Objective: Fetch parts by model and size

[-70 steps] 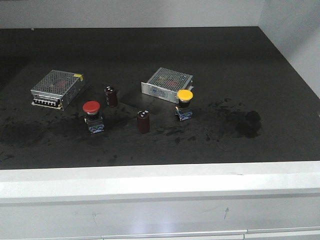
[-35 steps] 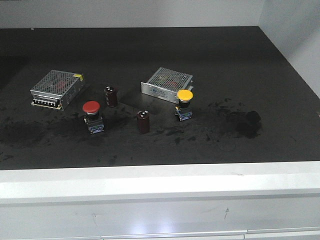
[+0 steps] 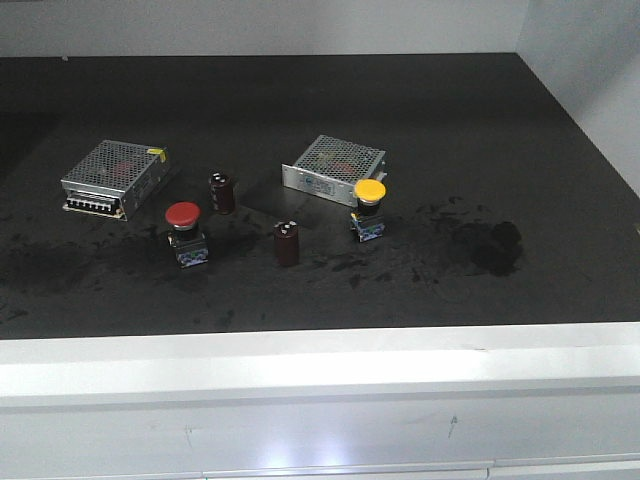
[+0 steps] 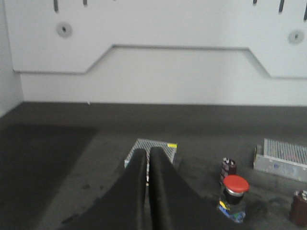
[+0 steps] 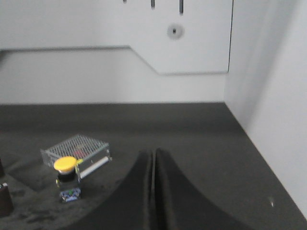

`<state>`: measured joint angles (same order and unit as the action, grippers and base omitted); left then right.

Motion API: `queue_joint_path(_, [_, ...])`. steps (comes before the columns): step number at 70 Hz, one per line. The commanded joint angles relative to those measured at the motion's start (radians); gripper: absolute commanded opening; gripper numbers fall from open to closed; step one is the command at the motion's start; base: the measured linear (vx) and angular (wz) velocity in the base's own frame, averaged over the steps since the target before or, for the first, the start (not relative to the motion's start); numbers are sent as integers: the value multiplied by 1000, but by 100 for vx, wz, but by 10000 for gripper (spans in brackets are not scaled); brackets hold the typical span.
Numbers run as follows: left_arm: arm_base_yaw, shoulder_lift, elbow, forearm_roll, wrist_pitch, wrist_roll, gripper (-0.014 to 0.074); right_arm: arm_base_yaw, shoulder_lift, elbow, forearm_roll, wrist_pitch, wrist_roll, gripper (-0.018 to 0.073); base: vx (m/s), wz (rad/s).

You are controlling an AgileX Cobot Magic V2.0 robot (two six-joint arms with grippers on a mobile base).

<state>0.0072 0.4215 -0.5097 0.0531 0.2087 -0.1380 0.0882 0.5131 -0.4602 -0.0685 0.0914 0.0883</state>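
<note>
On the matte black desk (image 3: 420, 110), the round-capped red button (image 3: 183, 222) stands near the left mesh metal box (image 3: 115, 176), the yellow button (image 3: 369, 205) just in front of the right mesh box (image 3: 335, 167). The left claw (image 4: 147, 154) and right claw (image 5: 154, 155), smooth tapered black, are pressed together, holding nothing.

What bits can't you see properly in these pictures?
- Left wrist view: the left gripper, shut, covers most of the left power supply box.
- Same view: a capacitor is cut by the right edge.
- Front view: the label on the right power supply box is too small to read.
</note>
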Motion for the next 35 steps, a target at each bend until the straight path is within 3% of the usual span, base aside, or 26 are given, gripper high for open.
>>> queue_joint_path(1, [-15, 79, -59, -8, -36, -8, -6, -2, 103, -78, -10, -25, -9, -10, 0, 0])
queue_joint_path(35, [-16, 150, -56, -6, -20, -8, -5, -2, 319, -89, -22, 1, -9, -10, 0, 0])
